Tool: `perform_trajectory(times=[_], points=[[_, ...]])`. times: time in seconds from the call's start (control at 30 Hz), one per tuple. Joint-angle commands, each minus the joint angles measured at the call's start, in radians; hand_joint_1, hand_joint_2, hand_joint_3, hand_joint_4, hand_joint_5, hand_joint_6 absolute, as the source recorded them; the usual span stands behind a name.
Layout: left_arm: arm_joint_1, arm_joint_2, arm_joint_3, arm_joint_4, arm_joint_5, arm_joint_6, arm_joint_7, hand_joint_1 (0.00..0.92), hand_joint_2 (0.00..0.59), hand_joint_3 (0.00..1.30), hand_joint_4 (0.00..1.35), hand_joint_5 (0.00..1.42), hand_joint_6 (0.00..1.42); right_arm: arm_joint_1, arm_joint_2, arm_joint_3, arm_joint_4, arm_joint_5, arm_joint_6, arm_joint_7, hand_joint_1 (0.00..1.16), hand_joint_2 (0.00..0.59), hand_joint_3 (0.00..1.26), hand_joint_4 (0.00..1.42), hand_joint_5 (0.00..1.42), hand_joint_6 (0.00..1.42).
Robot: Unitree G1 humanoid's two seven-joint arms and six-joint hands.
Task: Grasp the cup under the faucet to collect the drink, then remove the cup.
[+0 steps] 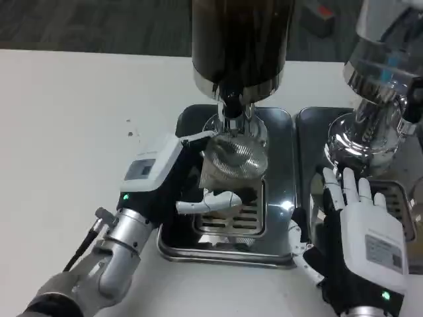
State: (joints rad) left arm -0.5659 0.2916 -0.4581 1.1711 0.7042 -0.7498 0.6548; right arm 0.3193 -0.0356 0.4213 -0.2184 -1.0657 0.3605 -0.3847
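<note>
Head view:
- Faucet: the landmark; a short spout at the base of the dark drink dispenser, pointing straight down.
- Cup: clear, directly below the faucet with its mouth just under the spout, tilted slightly; this placement lets the drink fall inside. How full it is cannot be told.
- Left hand: left of the faucet and below it, wrapped around the cup, one finger along the rim and the thumb across the lower wall; the grip is opening to set the cup down on the tray and let it go.
- Drip tray: metal, below the faucet, its slotted grate under the cup to catch spills.
- Right hand: well right of the faucet, fingers spread and holding nothing, at the edge of the second tray; it appears to wait.
- Second dispenser: chrome, right of the faucet, not involved in the task.
</note>
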Motion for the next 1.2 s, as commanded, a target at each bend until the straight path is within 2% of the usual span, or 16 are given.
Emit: perform_trajectory(times=[0.03,0.17,0.27,0.37,0.5,0.6,0.7,0.87,1.03,1.2], points=[[-0.011,0.009,-0.033,-0.005,0.040,0.001,0.051,0.096,0.080,0.34,0.37,0.64,0.56,0.001,0.003,0.006,-0.009,-0.005,0.005,-0.013,0.36,0.530,0.11,0.00,0.00,0.00],[-0.005,0.015,-0.032,0.000,0.033,0.002,0.046,0.007,0.051,0.27,0.30,0.57,0.49,-0.004,0.002,0.007,-0.005,-0.002,0.002,-0.010,0.36,0.530,0.11,0.00,0.00,0.00],[-0.002,0.019,-0.026,0.004,0.024,-0.002,0.023,0.000,0.013,0.20,0.21,0.47,0.37,-0.009,0.002,0.005,-0.001,0.003,-0.001,-0.010,0.36,0.530,0.11,0.00,0.00,0.00],[0.008,0.034,-0.022,-0.011,0.024,-0.006,0.030,0.000,0.000,0.17,0.16,0.43,0.32,-0.018,-0.001,0.004,0.007,0.007,-0.003,-0.006,0.36,0.530,0.11,0.00,0.00,0.00],[0.022,0.053,-0.010,-0.029,0.018,-0.016,0.043,0.000,0.000,0.14,0.14,0.42,0.30,-0.026,-0.003,0.004,0.013,0.010,-0.004,-0.002,0.36,0.530,0.11,0.00,0.00,0.00],[0.039,0.072,0.008,-0.039,-0.002,-0.022,0.044,0.000,0.000,0.07,0.10,0.42,0.30,-0.033,-0.007,0.004,0.016,0.014,-0.007,0.001,0.36,0.530,0.11,0.00,0.00,0.00],[0.069,0.101,0.039,-0.070,-0.030,-0.040,0.034,0.000,0.000,0.00,0.00,0.35,0.25,-0.042,-0.015,0.003,0.020,0.014,-0.010,0.007,0.36,0.530,0.11,0.00,0.00,0.00],[0.129,0.160,0.068,-0.154,-0.043,-0.051,0.028,0.000,0.000,0.00,0.00,0.22,0.14,-0.053,-0.034,0.001,0.023,0.007,-0.006,0.020,0.36,0.530,0.09,0.00,0.00,0.00],[0.222,0.237,0.090,-0.290,-0.035,-0.037,0.008,0.000,0.000,0.00,0.00,0.20,0.05,-0.058,-0.060,0.015,0.022,-0.027,-0.001,0.026,0.36,0.530,0.08,0.00,0.00,0.00],[0.298,0.280,0.155,-0.441,-0.082,-0.047,-0.050,0.000,0.000,0.00,0.00,0.13,0.03,-0.061,-0.074,0.032,0.021,-0.055,0.004,0.034,0.36,0.522,0.07,0.00,0.00,0.00]])
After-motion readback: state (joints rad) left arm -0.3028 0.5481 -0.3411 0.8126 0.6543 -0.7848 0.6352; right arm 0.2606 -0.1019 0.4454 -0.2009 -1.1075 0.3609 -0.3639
